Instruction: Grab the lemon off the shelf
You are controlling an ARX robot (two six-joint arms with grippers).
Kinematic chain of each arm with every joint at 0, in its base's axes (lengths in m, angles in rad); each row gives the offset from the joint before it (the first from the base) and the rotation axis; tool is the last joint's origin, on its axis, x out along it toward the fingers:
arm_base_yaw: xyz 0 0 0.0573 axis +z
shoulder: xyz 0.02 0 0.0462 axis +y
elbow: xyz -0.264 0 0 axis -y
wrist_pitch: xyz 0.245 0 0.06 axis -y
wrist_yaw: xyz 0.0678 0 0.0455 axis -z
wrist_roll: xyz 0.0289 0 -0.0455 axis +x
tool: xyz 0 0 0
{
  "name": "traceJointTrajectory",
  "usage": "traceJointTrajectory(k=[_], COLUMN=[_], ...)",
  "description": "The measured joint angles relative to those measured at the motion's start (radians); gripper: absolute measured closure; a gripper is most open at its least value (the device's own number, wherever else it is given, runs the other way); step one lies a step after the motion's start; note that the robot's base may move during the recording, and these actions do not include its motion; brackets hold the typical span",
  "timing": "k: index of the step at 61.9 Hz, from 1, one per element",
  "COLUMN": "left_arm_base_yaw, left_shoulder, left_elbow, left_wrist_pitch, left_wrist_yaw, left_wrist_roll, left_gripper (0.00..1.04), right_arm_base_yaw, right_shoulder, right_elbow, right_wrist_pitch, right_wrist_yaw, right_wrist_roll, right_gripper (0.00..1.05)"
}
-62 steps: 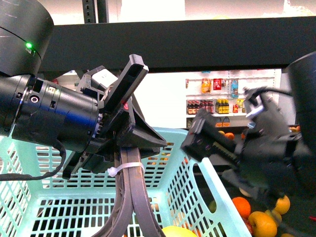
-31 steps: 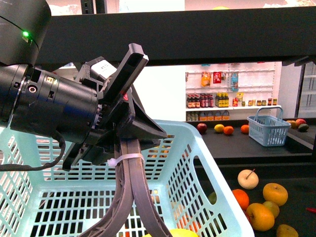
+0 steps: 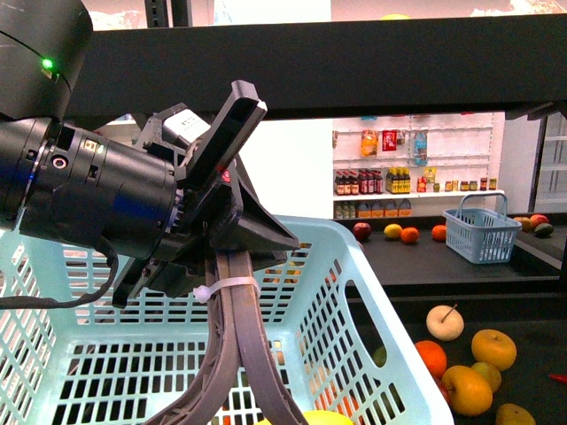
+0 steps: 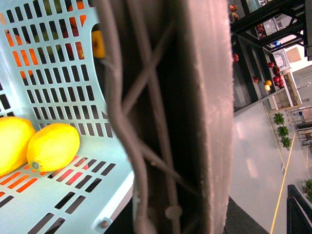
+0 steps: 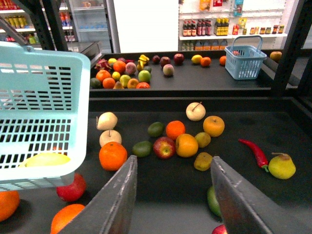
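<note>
Left gripper (image 3: 239, 208) pinches the handle (image 3: 235, 345) of the basket (image 3: 330, 232); the lemon (image 3: 312, 418) lies inside, at five o'clock from that gripper, a second beside it; right gripper (image 5: 173, 163) hangs spread over the shelf (image 5: 234, 109).

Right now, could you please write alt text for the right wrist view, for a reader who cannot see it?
The open right gripper hovers over the black shelf deck, which is scattered with produce: oranges, apples, a yellow pear and a red chilli. A light-blue basket beside it holds a lemon, seen over its near rim.
</note>
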Motion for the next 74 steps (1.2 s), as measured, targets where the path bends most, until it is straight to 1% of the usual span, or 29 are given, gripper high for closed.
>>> traceJointTrajectory(k=[1,2,3,6,9,11,14,18,61,62,74], left_arm_base_yaw=[0.0,0.0,0.0,0.0,0.0,0.0,0.0,0.0,0.0,0.0,0.0], left_shoulder=[0.0,0.0,0.0,0.0,0.0,0.0,0.0,0.0,0.0,0.0,0.0], left_elbow=[0.0,0.0,0.0,0.0,0.0,0.0,0.0,0.0,0.0,0.0,0.0], left_wrist_pitch=[0.0,0.0,0.0,0.0,0.0,0.0,0.0,0.0,0.0,0.0,0.0], left_wrist_yaw=[0.0,0.002,0.002,0.003,0.002,0.002,0.002,0.0,0.0,0.0,0.002], left_wrist_roll=[0.0,0.002,0.002,0.0,0.0,0.0,-0.001,0.001,0.0,0.0,0.0], left_gripper=[0.91,0.91,0.91,0.91,0.91,0.91,0.91,0.91,0.91,0.91,0.91], right_arm_base_yaw=[0.015,0.049,0.055,0.095,0.106,0.108,0.11,0.111,0.112,0.112,0.112], right_shoulder=[-0.003,-0.012,-0.013,-0.024,-0.032,-0.037,-0.043,-0.05,-0.128,-0.128,-0.128], right_elbow=[-0.001,-0.005,-0.006,-0.013,-0.019,-0.03,-0.043,-0.055,-0.131,-0.131,-0.131], right_wrist_pitch=[0.0,0.002,0.002,0.006,0.008,0.011,0.011,0.013,0.029,0.029,0.029], right_wrist_yaw=[0.018,0.047,0.047,0.059,0.063,0.072,0.074,0.074,0.075,0.075,0.075], right_wrist_roll=[-0.001,-0.003,-0.003,-0.008,-0.009,-0.01,-0.011,-0.011,-0.012,-0.013,-0.013], right_gripper=[0.66,0.7,0.71,0.79,0.86,0.94,1.0,0.97,0.98,0.97,0.65])
